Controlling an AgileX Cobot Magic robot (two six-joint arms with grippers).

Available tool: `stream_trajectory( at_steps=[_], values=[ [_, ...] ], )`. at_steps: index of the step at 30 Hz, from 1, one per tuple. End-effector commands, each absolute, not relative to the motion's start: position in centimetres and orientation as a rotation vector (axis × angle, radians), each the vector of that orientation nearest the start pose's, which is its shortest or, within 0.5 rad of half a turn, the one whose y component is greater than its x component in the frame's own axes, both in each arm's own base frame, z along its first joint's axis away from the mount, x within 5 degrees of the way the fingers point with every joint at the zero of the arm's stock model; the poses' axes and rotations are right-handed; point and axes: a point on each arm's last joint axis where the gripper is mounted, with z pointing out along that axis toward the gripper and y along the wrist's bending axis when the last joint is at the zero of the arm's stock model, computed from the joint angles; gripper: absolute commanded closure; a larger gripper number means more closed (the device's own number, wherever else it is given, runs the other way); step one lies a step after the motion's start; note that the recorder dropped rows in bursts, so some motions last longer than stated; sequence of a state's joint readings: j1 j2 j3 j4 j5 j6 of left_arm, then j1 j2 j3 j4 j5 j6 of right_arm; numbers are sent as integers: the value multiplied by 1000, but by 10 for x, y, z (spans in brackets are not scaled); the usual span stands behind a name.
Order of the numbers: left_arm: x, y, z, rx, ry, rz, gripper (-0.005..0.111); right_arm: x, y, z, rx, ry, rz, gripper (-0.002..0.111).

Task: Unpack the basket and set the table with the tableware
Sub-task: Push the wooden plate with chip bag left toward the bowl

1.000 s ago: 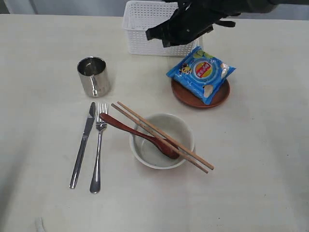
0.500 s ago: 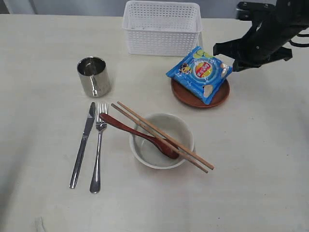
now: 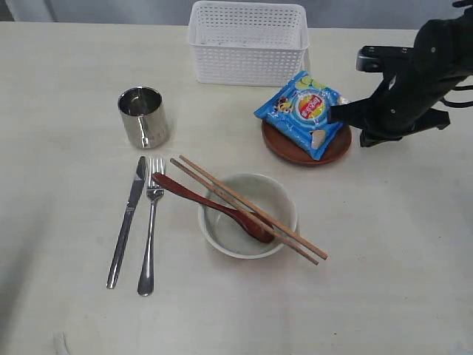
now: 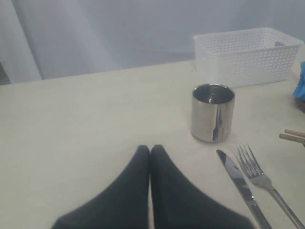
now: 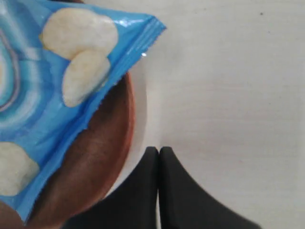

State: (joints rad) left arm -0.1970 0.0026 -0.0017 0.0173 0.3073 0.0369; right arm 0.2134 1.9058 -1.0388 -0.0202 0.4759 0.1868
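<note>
Now the right gripper [image 5: 158, 151] is clenched on nothing, just beside the brown plate [image 3: 338, 148], which lies near the basket [image 3: 247, 44] at the table's [image 3: 384, 244] edge, under the chips bag [image 3: 304, 111]. The plate is probably stiff and slick, so grip its bare rim. The left gripper [image 4: 150, 151] is clenched too.

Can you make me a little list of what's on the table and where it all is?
basket: white, at the back, nothing showing inside
cup: shiny steel, upright
knife and fork: side by side, beside the bowl
bowl: spoon resting in it, chopsticks across its rim
plate: brown, blue chips bag on it
right hand: shut, empty, beside plate
left hand: shut, empty
</note>
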Motion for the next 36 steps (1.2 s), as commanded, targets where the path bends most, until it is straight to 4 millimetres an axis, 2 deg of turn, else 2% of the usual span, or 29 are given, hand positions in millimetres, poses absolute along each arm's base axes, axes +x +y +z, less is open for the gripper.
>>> stream_trajectory(
  at_steps=[1,12,19,23,30,36],
  values=[
    [54,-10,186,221,1770,-93,107,344,86,131,-119,2780,86,109],
    [54,-10,186,221,1770,-93,107,344,84,131,-107,2781,50,109],
    [54,-10,186,221,1770,-93,107,346,76,132,-67,2762,-73,109],
    [54,-10,186,221,1770,-93,107,347,76,132,-73,2748,-68,109],
    [54,-10,186,221,1770,-93,107,347,78,116,-78,2786,-70,109],
    [53,-10,186,218,1771,-97,107,346,95,106,-148,2780,-45,109]
  ],
)
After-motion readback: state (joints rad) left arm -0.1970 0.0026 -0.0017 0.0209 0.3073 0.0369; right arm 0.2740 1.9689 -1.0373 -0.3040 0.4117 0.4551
